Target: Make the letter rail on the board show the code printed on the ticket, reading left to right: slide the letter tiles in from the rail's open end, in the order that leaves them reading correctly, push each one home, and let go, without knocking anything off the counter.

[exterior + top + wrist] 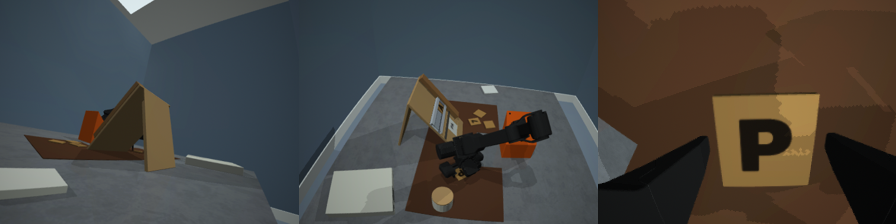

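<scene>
One P tile (766, 140), flat on the brown mat at centre of the wrist view, lies squarely between the fingers of the tool (764, 183), which stands spread and empty directly above it.

The P tile (766, 140), a tan square with a black letter, lay flat on the brown mat. Three more tan tiles (480, 118) lay in a loose cluster near the board (423, 102), which leaned tilted, carrying the grey rail (438, 116) and white ticket (452, 126) beside it.
</scene>
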Controlling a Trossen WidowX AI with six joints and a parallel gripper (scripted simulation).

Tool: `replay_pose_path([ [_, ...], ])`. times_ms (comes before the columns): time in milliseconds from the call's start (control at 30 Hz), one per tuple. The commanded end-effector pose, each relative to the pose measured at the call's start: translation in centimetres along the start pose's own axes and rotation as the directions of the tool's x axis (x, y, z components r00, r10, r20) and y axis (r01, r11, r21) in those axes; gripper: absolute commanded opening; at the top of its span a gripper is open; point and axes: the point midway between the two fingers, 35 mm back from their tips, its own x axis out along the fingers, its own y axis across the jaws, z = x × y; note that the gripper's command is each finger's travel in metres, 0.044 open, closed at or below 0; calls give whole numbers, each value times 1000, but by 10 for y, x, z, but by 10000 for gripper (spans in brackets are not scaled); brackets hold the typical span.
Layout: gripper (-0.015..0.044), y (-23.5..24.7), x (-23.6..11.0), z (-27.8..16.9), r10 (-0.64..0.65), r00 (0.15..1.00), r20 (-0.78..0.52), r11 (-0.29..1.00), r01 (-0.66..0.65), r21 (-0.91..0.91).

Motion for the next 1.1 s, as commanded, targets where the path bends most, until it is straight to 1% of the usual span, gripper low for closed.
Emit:
replay_pose_path([
  [0, 340, 1, 1, -1, 2, 1000, -5, 1000, -2, 7],
  [367, 340, 1, 1, -1, 2, 1000, -5, 1000, -2, 7],
  [900, 233, 0, 1, -1, 2, 1000, -5, 1000, -2, 7],
  [1067, 102, 1, -3, 0, 2, 1000, -5, 1000, -2, 7],
])
